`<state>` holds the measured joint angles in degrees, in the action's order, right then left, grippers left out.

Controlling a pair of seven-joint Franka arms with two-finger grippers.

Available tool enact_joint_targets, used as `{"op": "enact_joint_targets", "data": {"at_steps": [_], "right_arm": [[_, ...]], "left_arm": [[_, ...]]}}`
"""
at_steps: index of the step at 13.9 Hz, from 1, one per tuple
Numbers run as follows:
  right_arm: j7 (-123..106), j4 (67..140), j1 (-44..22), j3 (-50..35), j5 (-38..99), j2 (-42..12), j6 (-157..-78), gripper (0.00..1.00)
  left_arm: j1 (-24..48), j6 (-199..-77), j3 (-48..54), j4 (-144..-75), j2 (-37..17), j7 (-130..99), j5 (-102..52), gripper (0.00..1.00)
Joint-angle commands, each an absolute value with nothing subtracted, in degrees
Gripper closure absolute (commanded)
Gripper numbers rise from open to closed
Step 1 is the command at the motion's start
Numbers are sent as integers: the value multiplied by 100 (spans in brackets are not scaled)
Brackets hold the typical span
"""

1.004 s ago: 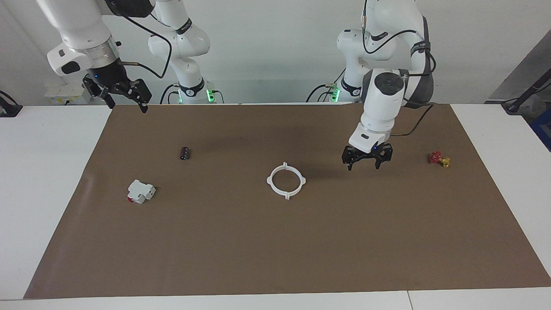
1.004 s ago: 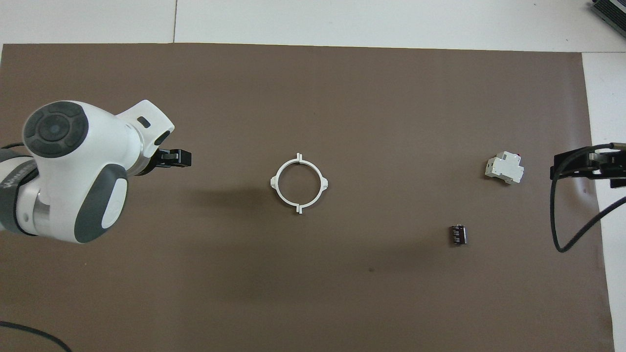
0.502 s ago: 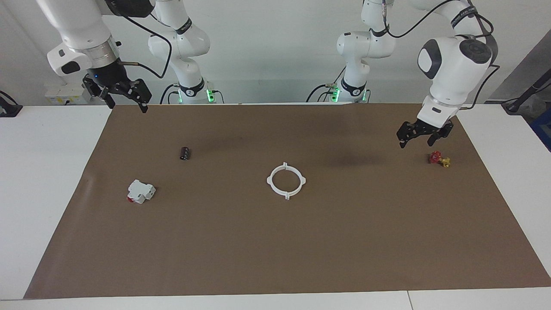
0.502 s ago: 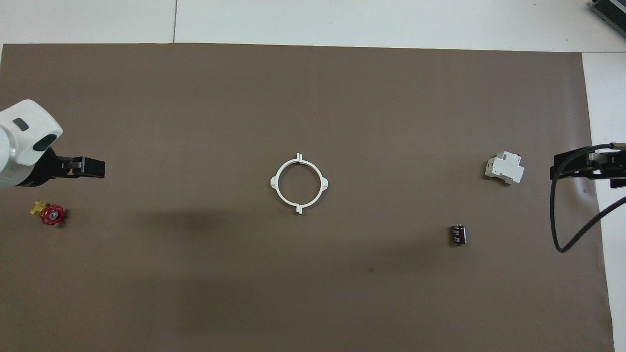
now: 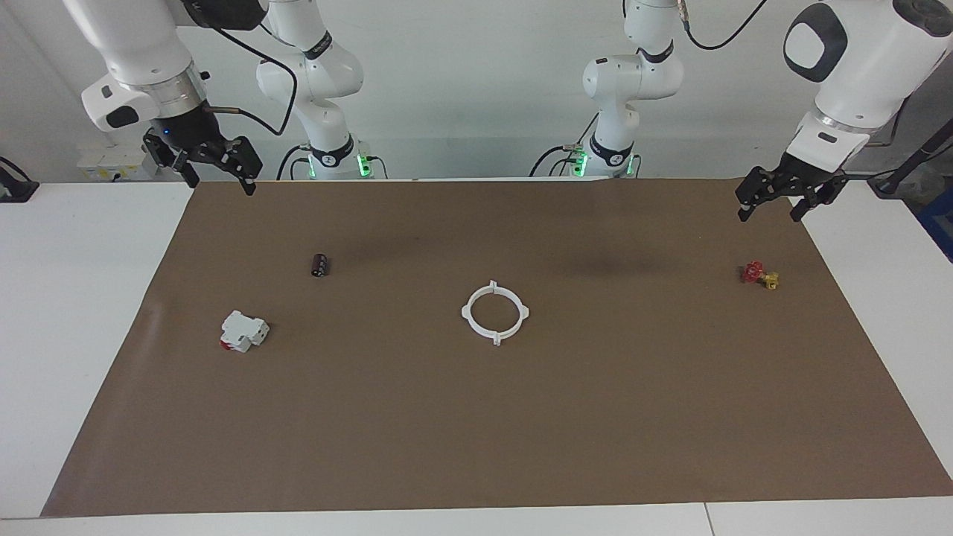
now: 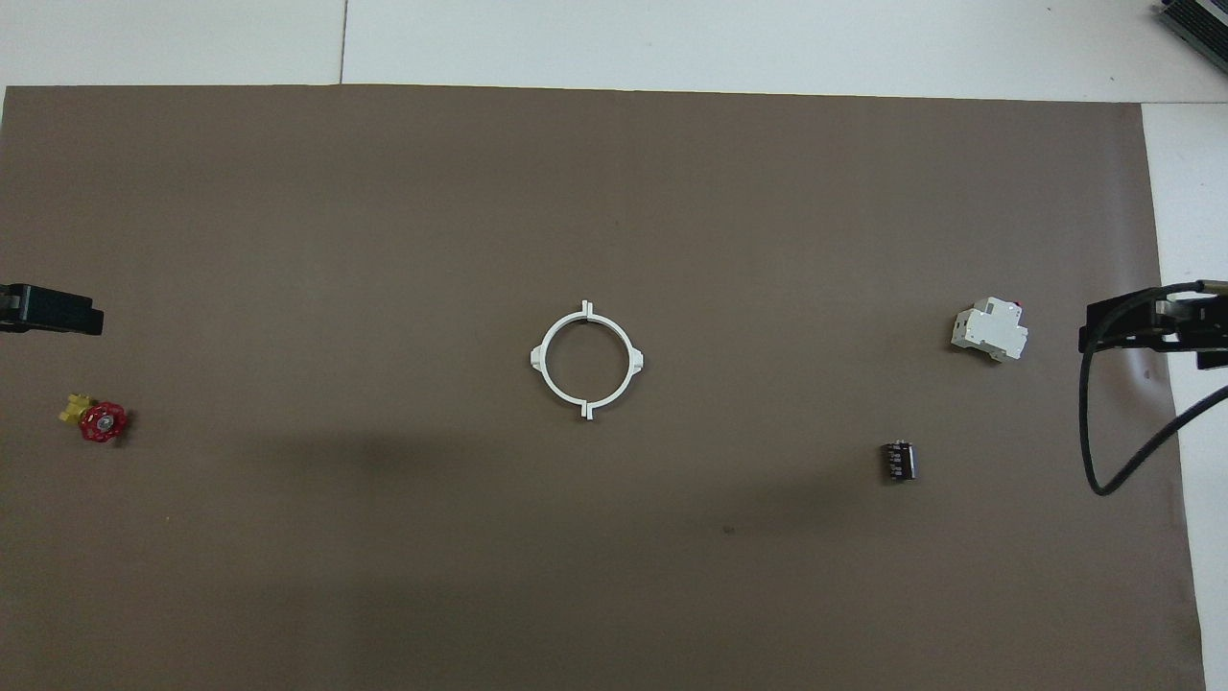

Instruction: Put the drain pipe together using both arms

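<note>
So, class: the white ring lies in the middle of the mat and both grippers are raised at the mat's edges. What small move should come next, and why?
Probably none beyond parking. The drain pipe already lies as one closed ring, touched by nothing. The left gripper and the right gripper, jaws open and empty, hang over the mat's edges, so I would keep both arms clear of it.

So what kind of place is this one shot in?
Most likely a robotics lab: two Franka arms at a white table with a brown mat, and small test parts laid out, a white ring and a red valve.
</note>
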<state>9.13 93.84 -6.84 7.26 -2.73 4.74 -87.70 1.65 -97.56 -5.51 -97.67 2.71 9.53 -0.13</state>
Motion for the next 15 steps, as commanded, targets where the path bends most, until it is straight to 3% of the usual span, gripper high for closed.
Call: {"op": "enact_joint_targets", "data": {"at_steps": [1,4,15], "right_arm": [[773,9413,-686,756,-255,536,-8719,0],[773,9413,-686,756,-255,536,-8719,0],[773,9413,-686,756,-255,545,-8719,0]], "left_arm": [[70,-9081,-510,-8827,-87,1081,-114,0],[70,-8658,-501,-8491,-132,1072,-123,0],[123,-8262,-440,-8429,-114,1028,-123,0]]}}
